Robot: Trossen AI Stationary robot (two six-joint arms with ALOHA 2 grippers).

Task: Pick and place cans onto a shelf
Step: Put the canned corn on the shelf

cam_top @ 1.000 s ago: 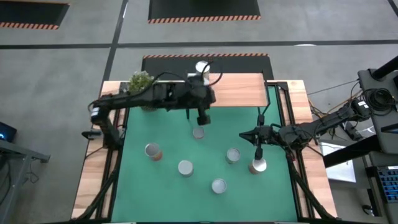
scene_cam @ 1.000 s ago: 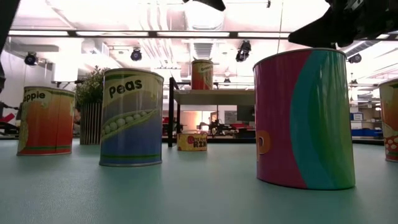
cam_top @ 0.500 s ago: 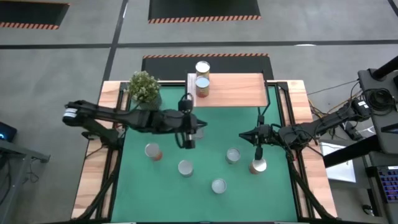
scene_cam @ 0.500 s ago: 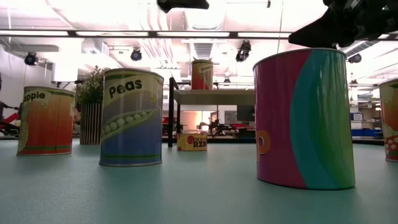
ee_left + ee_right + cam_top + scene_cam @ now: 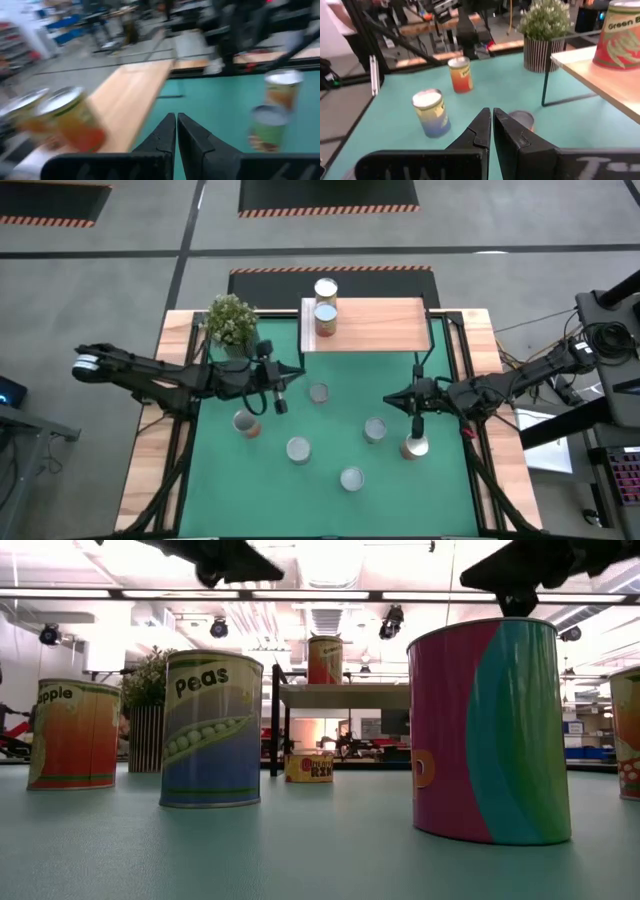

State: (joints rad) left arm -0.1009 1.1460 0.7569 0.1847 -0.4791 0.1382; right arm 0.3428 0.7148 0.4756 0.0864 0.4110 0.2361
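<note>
The wooden shelf (image 5: pixel 375 324) stands at the table's far edge with two cans (image 5: pixel 325 288) (image 5: pixel 325 317) on its left end. Several more cans stand upright on the green mat, among them ones at the left (image 5: pixel 246 423), the middle (image 5: pixel 298 449) and the near side (image 5: pixel 351 478). My left gripper (image 5: pixel 281 402) is shut and empty above the mat, between the leftmost can and a low can (image 5: pixel 319 393). My right gripper (image 5: pixel 415 424) is shut and empty just above and beside the rightmost can (image 5: pixel 415 446). In the left wrist view (image 5: pixel 176 131) the fingers are together.
A potted plant (image 5: pixel 231 319) stands at the mat's far left corner, beside the shelf. Bare wood (image 5: pixel 150 450) borders the mat on both sides. In the low view the cans (image 5: pixel 212 728) (image 5: pixel 490 730) loom close, with the shelf (image 5: pixel 340 692) behind.
My left gripper has drawn back from the shelf's left end, first toward the table's near edge, then toward its left edge, and stays shut. The second can on the shelf, hidden under the arm before, now shows.
</note>
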